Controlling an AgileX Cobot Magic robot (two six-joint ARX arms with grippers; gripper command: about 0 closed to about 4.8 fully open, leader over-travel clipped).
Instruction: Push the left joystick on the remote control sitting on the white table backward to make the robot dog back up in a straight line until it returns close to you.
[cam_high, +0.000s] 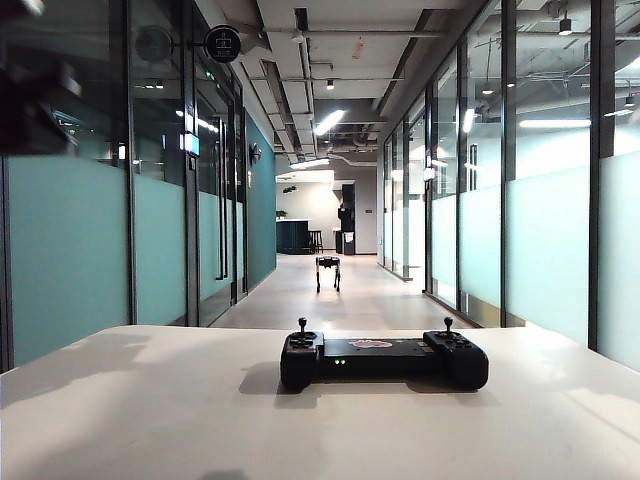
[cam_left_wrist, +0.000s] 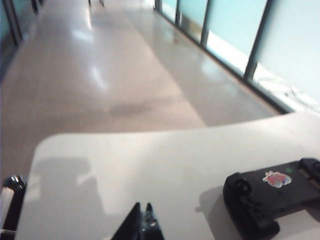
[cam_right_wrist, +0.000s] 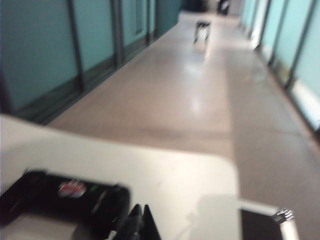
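Squarely, the remote (cam_high: 384, 360) is laid mid-desk (cam_high: 130, 420), sticks facing the far dog (cam_high: 328, 272). Left gripper (cam_left_wrist: 142, 223) and right gripper (cam_right_wrist: 140, 218), both pinched together, are held high above the table.

A wide black gamepad-shaped remote control (cam_high: 384, 360) with bulging rounded ends lies flat on the broad matte white table (cam_high: 150, 420), near its far edge and a little right of the middle. A pinkish-red sticker and two small green lights mark its flat centre. Its thin black left joystick (cam_high: 302, 326) stands upright. Far down the corridor floor, beyond the table's far edge, stands the small black four-legged robot dog (cam_high: 328, 270).
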